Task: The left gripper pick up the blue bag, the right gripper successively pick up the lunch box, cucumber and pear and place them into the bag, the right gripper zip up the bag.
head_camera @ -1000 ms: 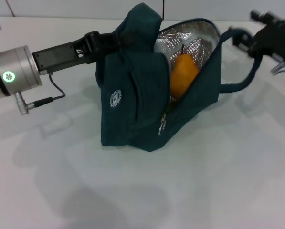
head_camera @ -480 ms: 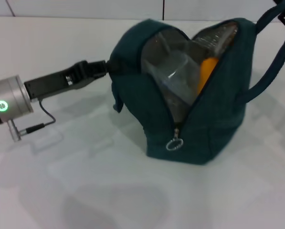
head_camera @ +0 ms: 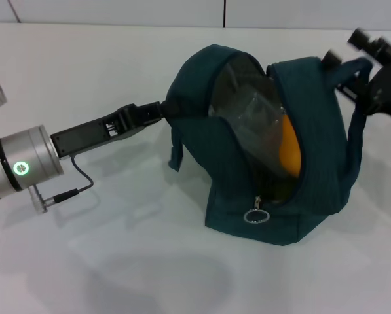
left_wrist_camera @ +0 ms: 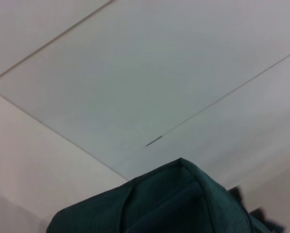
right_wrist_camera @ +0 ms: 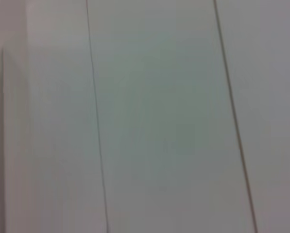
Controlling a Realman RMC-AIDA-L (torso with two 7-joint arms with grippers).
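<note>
Blue bag (head_camera: 247, 196) now rotated, narrower opening.

- Left arm reaching in from the left edge of the head view, silver wrist cuff with a green light, black forearm stretched out nearly level toward the middle.
- Left gripper (head_camera: 164, 110) clamped on the bag (head_camera: 326, 163) at its upper left edge.
- Right gripper (head_camera: 369, 82) at the far right edge, black, raised beside a handle; finger state unreadable.
</note>
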